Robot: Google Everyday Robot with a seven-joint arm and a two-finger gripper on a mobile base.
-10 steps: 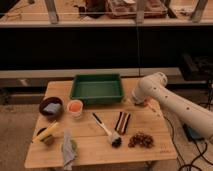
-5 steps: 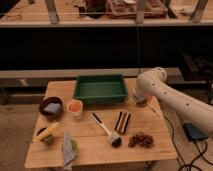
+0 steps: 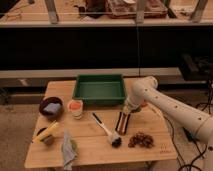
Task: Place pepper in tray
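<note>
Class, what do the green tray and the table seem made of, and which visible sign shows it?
The tray: likely plastic, uniform dark green, smooth moulded rim. The table: apparently wood, pale, matte, faint plank lines. The gripper hangs right of the tray.

Wooden table (image 3: 95,147) on pale floor (image 3: 15,131); dark shelving (image 3: 100,50) behind, dim light.

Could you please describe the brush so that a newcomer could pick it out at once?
On the wooden table, find the green tray at the back. The brush lies slanted just in front of it, left of the hand, which sits by the tray's front right corner. It alone has a slim pale handle ending in black bristles.
</note>
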